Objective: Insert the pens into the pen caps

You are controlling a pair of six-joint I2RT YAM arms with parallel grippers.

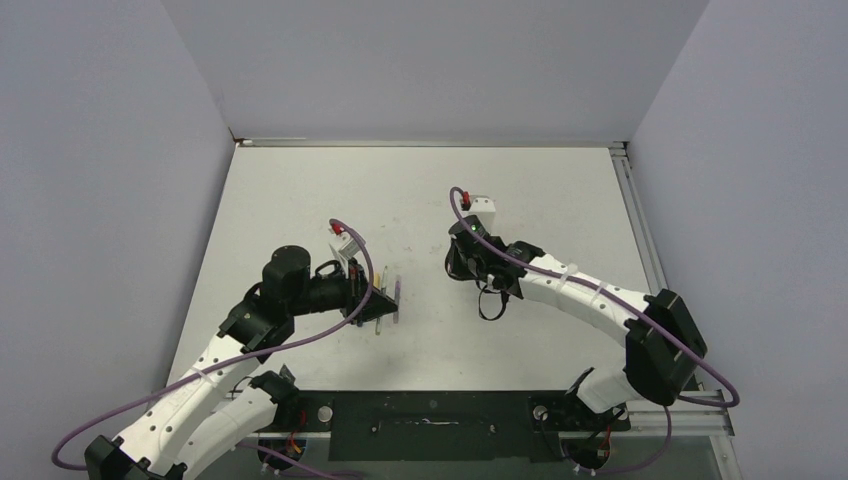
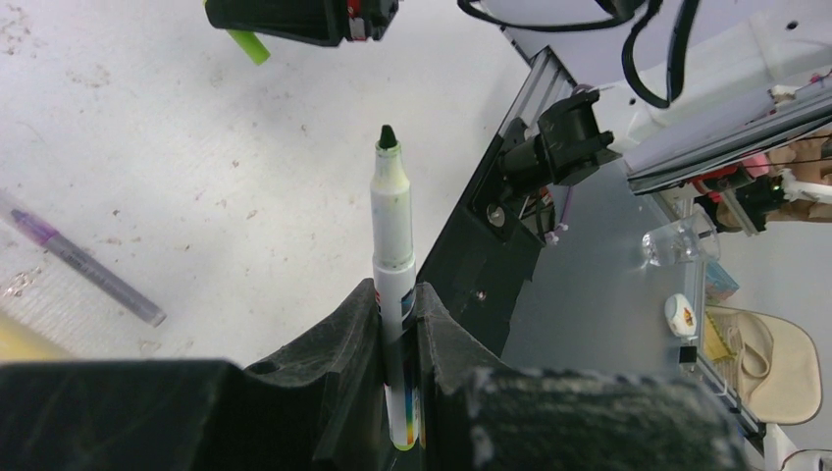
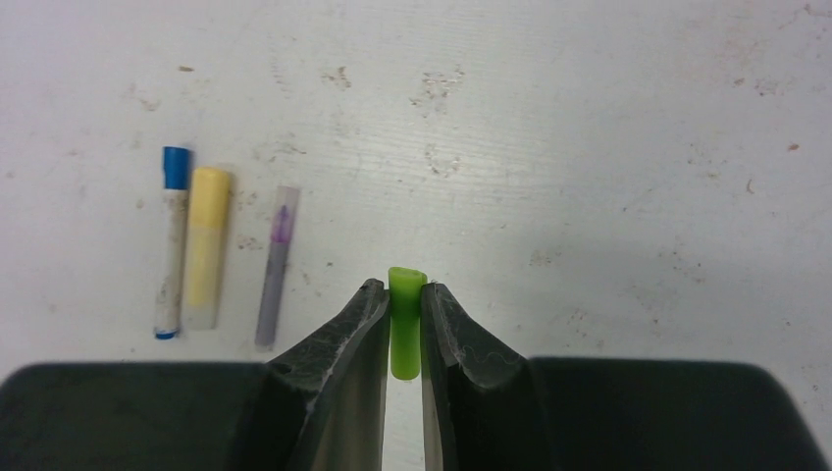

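My left gripper (image 2: 397, 294) is shut on a thin white-grey pen (image 2: 392, 206) whose dark green tip sticks out past the fingers, bare. My right gripper (image 3: 404, 287) is shut on a short bright green cap (image 3: 405, 324), held lengthwise between its fingers. That cap (image 2: 250, 46) also shows at the top of the left wrist view, beyond the pen's tip and to its left. In the top view the two grippers, left (image 1: 385, 300) and right (image 1: 455, 262), face each other above mid-table. A white pen with a blue end (image 3: 173, 240), a yellow marker (image 3: 208, 245) and a purple pen (image 3: 276, 265) lie side by side on the table.
The purple pen (image 2: 83, 265) lies on the white table to the left below my left gripper. A black base plate (image 1: 430, 420) runs along the near edge. An aluminium rail (image 1: 640, 230) lines the right side, and grey walls close in the back and sides.
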